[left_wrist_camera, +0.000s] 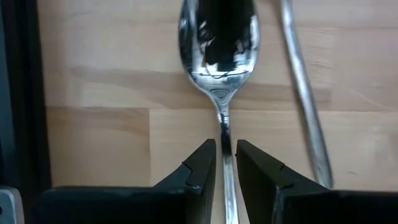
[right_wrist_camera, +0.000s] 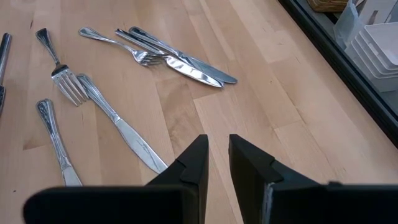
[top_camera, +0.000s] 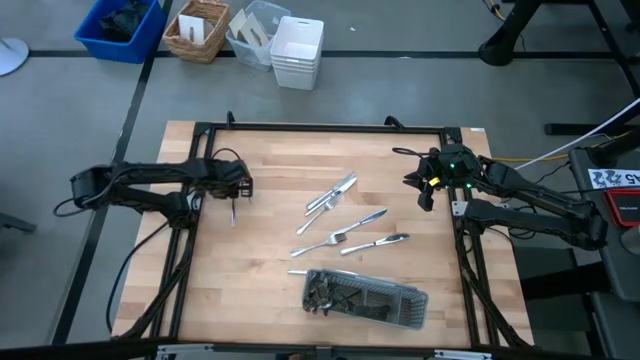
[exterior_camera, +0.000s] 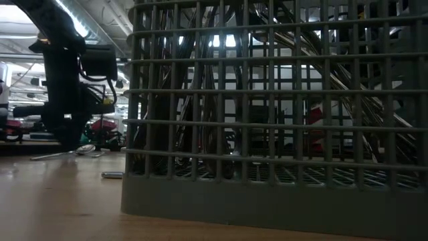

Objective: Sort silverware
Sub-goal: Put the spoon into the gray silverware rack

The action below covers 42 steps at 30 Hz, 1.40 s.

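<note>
The left gripper (left_wrist_camera: 226, 163) has its two dark fingers parted around the slim handle of a spoon (left_wrist_camera: 219, 56), whose shiny bowl sticks out ahead of the fingertips over the wooden table (top_camera: 260, 160); a second thin metal handle (left_wrist_camera: 303, 93) lies on the wood just beside that spoon. From above, this gripper (top_camera: 236, 190) sits well to the left of the long grey mesh tray (top_camera: 405, 305) and farther from the table's near edge, with a slim piece of silver lying on the table beneath it. The right gripper (right_wrist_camera: 215, 163) holds nothing: its fingers stand close together with a narrow gap of bare wood showing between them. In the overhead view it (top_camera: 428, 185) hovers by the table's right edge, above and to the right of the tray. The loose silverware (top_camera: 345, 222) lies between the two grippers, on the wood just beyond the tray: a group of two knives and a fork farthest from the tray, then a knife (top_camera: 366, 217), a fork (top_camera: 330, 241) and another piece (top_camera: 385, 242) nearer to it. More cutlery already rests inside the tray, clustered at its left end (top_camera: 325, 290). From table height the tray's grid wall (exterior_camera: 267, 134) fills most of the view, with metal pieces visible behind it.
</note>
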Tool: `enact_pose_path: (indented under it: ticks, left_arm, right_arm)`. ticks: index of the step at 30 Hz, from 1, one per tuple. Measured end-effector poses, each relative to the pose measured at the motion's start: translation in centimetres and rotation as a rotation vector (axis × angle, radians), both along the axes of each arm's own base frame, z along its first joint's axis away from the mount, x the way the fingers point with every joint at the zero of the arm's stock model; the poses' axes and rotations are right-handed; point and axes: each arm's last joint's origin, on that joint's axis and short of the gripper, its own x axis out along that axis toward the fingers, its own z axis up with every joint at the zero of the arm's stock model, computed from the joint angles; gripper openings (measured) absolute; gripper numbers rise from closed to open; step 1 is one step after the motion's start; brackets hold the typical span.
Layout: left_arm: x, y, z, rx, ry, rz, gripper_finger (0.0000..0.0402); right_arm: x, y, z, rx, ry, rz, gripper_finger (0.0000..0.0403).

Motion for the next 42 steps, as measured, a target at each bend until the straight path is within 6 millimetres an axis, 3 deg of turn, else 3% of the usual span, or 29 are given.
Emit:
enact_pose_path:
  ticks: [12, 18, 25, 35, 42]
  left_arm:
    - [0.8, 0.4, -1.5, -0.030, 0.081, -0.009, 0.0056]
    - [0.8, 0.4, -1.6, -0.029, 0.088, -0.060, 0.0013]
    - [0.7, 0.3, -1.0, -0.009, 0.048, -0.076, 0.0008]
    - [2.2, 0.9, 2.4, 0.178, -0.313, -0.148, 0.0005]
    - [5.0, 0.4, 6.0, 0.353, -0.715, -0.355, 0.0005]
  right_arm:
    - [0.0, 0.0, 0.0, 0.000, 0.000, 0.000, 0.0065]
    - [0.0, 0.0, 0.0, 0.000, 0.000, 0.000, 0.0065]
    - [0.0, 0.0, 0.0, 0.000, 0.000, 0.000, 0.0065]
    - [0.0, 0.0, 0.0, 0.000, 0.000, 0.000, 0.0065]
    - [0.0, 0.0, 0.0, 0.000, 0.000, 0.000, 0.0065]
